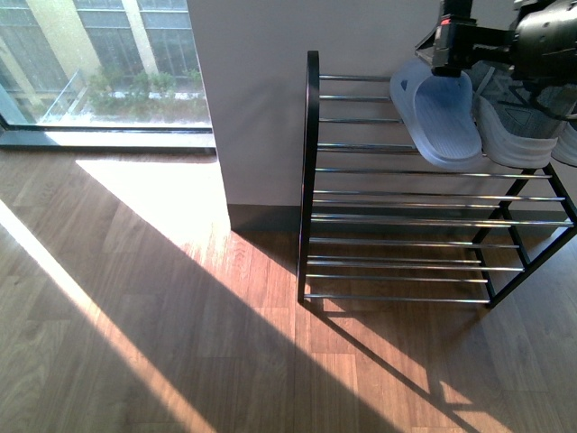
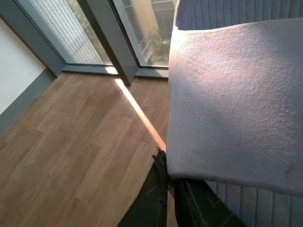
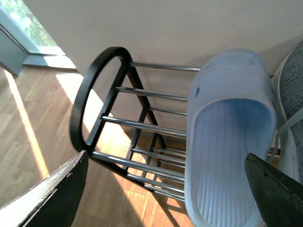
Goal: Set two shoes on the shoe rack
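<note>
Overhead, right gripper [image 3: 165,189] spread open, empty, above pale blue slipper [image 3: 227,142] on top rods of shoe rack [image 1: 311,180]. Grey sneaker [image 1: 514,126] just beside, long axis toward wall. Left gripper shut.

Your arm [image 1: 532,36] showed matte black housings with a small red marking; your tool fingers [image 3: 52,196] looked scuffed black.
</note>
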`<state>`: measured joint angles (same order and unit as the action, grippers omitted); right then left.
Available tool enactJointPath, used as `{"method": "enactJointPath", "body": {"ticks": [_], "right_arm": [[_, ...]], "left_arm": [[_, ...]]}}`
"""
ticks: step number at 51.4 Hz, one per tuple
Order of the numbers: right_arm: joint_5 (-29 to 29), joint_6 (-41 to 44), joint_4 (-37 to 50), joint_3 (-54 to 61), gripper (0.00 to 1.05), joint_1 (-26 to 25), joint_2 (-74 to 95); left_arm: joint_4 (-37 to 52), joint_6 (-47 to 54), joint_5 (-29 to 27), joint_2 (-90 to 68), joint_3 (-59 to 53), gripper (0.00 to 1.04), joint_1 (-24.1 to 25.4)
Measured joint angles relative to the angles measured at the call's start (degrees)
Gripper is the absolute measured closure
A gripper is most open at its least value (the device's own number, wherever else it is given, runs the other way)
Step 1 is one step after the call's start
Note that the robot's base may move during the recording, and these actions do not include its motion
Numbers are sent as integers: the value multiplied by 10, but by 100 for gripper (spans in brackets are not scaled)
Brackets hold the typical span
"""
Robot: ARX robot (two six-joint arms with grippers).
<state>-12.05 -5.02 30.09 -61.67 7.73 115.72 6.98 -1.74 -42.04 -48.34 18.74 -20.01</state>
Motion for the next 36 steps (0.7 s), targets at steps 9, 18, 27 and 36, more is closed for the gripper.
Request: {"method": "enactJointPath", "body": {"ticks": [9,18,27,36], "right_arm": [[-53,-19,95,155,9,-25,-144],[-85,-31,166,292,9,-61,-249],[-115,-37,212,402,9,-105,-319],[-131,-54,288,461,9,-134,-330]], "left_arm": [[0,0,0,0,0,103,0],[0,0,0,0,0,103,0],[0,0,0,0,0,103,0],[0,0,0,0,0,103,0]]}}
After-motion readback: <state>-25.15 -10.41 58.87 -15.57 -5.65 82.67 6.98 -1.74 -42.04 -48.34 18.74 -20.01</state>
